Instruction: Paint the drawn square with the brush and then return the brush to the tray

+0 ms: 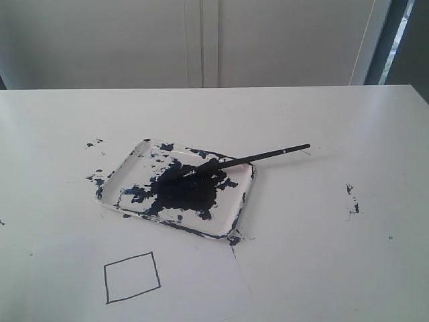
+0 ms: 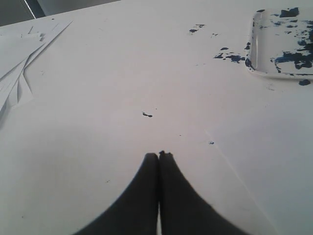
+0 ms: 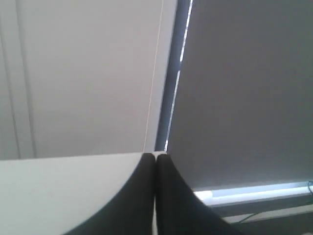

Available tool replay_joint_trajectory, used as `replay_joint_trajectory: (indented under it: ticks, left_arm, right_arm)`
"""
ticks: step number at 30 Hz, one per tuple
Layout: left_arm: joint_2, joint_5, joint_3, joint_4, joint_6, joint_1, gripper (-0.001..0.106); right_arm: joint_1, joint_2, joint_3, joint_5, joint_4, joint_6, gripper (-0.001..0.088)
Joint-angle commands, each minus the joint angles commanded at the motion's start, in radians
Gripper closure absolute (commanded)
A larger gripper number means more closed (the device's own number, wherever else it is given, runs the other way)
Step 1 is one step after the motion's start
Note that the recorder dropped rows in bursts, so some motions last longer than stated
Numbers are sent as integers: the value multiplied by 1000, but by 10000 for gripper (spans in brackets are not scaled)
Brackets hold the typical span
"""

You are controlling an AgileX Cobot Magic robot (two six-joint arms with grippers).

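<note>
The white tray (image 1: 134, 169), smeared with a big dark blotch, lies mid-table. The black brush (image 1: 255, 158) rests across it, tip in the paint, handle sticking out over the right rim. The drawn square (image 1: 132, 276), white inside, sits on paper in front of the tray. Neither gripper shows in the exterior view. My left gripper (image 2: 159, 155) is shut with nothing in it, over bare table, the tray's corner (image 2: 259, 68) far off. My right gripper (image 3: 155, 156) is shut and empty too, at the table's edge, facing the wall.
Dark paint splatters (image 1: 96, 177) dot the table left of the tray, and more splatters (image 1: 352, 201) lie to the right. A stack of white paper sheets (image 2: 19, 68) shows in the left wrist view. A sheet edge (image 1: 241, 275) runs beside the square.
</note>
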Motion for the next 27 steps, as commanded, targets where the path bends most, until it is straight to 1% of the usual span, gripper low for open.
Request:
replay_joint_trajectory:
  ticks: [3,4,5,7,10,11,13,15,16,17,18,21,23,27]
  left_arm:
    - [0,0,0,0,0,0,1053]
    - [0,0,0,0,0,0,1053]
    - [0,0,0,0,0,0,1053]
    - [0,0,0,0,0,0,1053]
    - [0,0,0,0,0,0,1053]
    - [0,0,0,0,0,0,1053]
    - [0,0,0,0,0,0,1053]
    - [0,0,0,0,0,0,1053]
    - [0,0,0,0,0,0,1053]
    - [0,0,0,0,0,0,1053]
    - [0,0,0,0,0,0,1053]
    - [0,0,0,0,0,0,1053]
    - [0,0,0,0,0,0,1053]
    - [0,0,0,0,0,0,1053]
  right_arm:
    - [-25,0,0,-75,26,2,868]
    - [-29,0,0,-77,26,12,868]
    - [-35,0,0,-64,29,55,868]
    - [-34,0,0,-15,48,163,868]
    - [-34,11,0,92,130,348,868]
    - [-34,19,0,132,152,363,868]
    - [-34,43,0,190,185,330,868]
    - [-34,88,4,254,285,154,868]
    - [-34,124,4,297,391,-3,868]
    - [-34,142,4,326,469,-102,868]
    - [-34,177,4,398,654,-324,868]
    - [-34,226,4,504,876,-588,868]
    - [-32,271,4,569,946,-703,868]
    - [-32,351,4,623,941,-777,868]
